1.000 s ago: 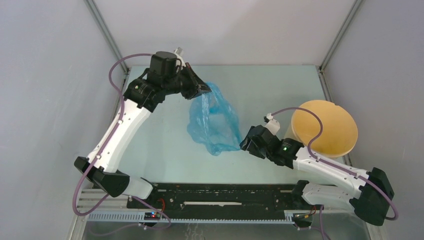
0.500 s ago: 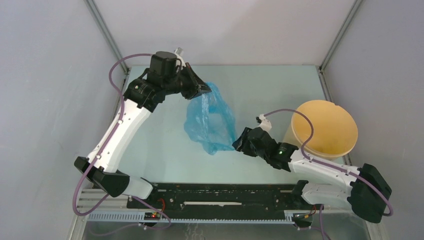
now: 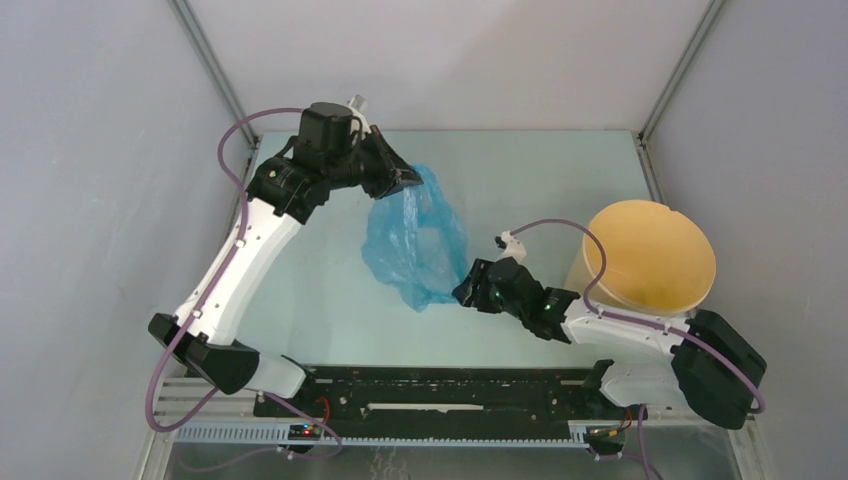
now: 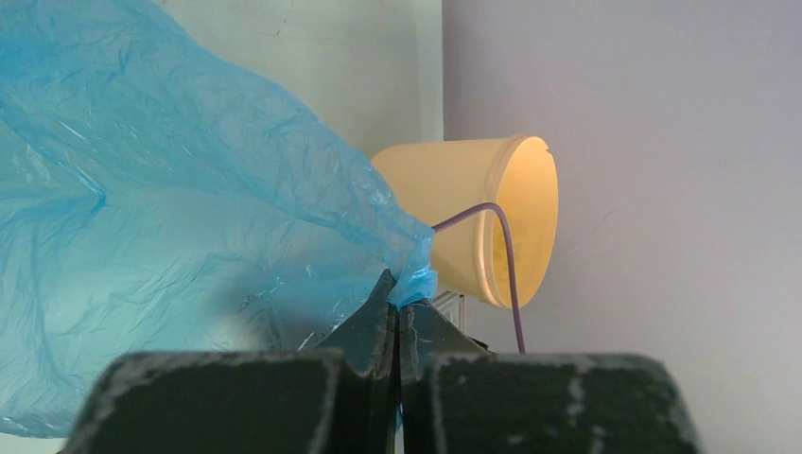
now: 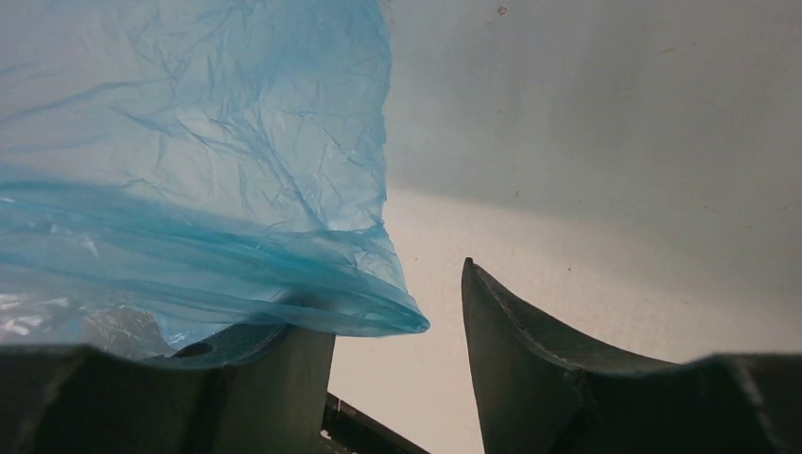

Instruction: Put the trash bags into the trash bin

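On the table's (image 3: 300, 290) middle, the trash bag (image 3: 415, 245) is hanging with its long axis running far to near, its loose end pointing nearward. The trash bin (image 3: 648, 258) is standing well apart, at the right. The left gripper (image 3: 403, 182) is clamping the bag's far corner. The right gripper (image 3: 464, 291), jaws apart, is sitting at its near end. A second grasp seems in hand, and it next calls for closing on film.

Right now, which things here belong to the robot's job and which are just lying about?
Part of the job: blue trash bag, pinched in the shut left claw; tan trash bin; right claw, open at the bag's lower edge.

Just there: purple cables; pale table; black rail by the arm bases.
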